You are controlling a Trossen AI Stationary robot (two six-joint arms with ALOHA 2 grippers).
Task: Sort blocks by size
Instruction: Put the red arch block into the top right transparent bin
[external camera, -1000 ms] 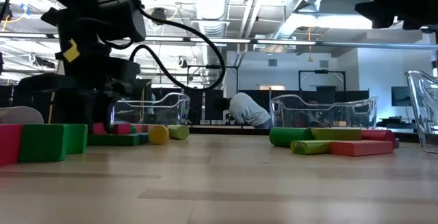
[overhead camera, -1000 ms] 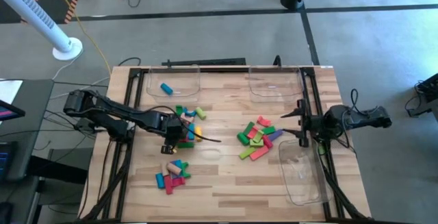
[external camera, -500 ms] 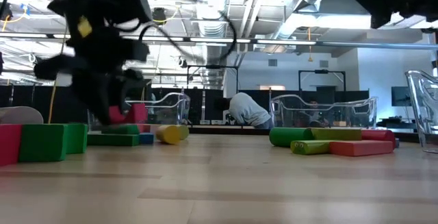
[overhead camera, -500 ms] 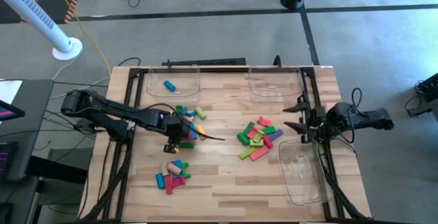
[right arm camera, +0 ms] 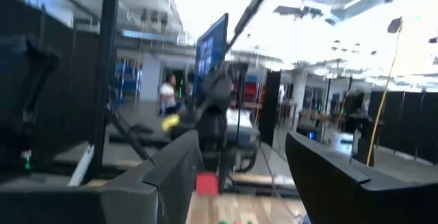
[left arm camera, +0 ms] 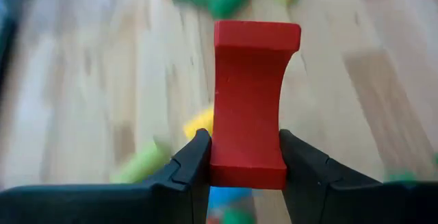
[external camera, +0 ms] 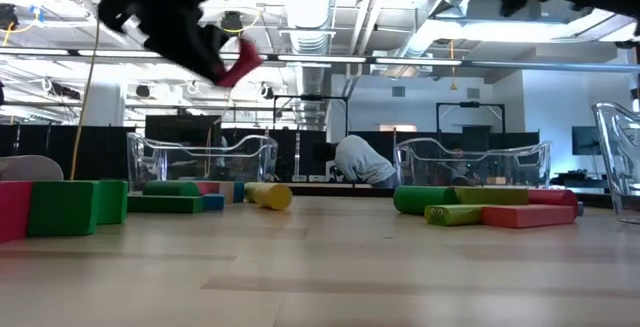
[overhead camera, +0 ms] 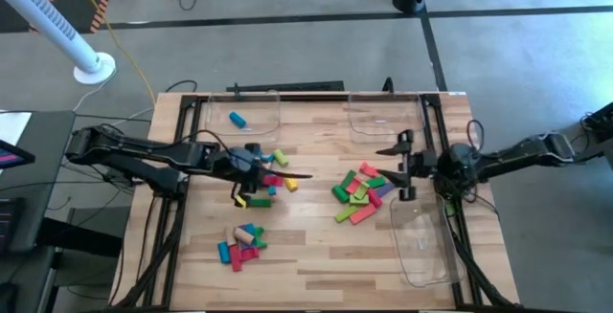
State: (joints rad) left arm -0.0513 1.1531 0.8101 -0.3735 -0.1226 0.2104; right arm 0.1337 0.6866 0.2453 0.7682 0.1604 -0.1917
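Left gripper: clenched on a red block; a dark finger presses each of the block's two long sides, and most of the block sticks out past the fingertips.
Red block, height: lifted clear of the table; in the low view it hangs high in the air at the left, tilted.
Red block, place: in the high view it sits at the tip of the left arm, above the left-centre heap of blocks.
Left-centre heap: green, yellow, blue and red pieces on the wood, directly under and just beside the gripper.
Near-left heap: blue, pink, red, green and tan pieces, nearer the front edge and well apart from the gripper.
Right heap: green, red, pink and purple bars, between the two arms.
Blue block: lies alone inside the far-left clear tray.
Right gripper: released, fingers spread wide, holding nothing; it hovers just right of the right heap, near the clear tray at the right edge.
Yellow cylinder: lies on the table in the low view, below and right of the lifted red block.
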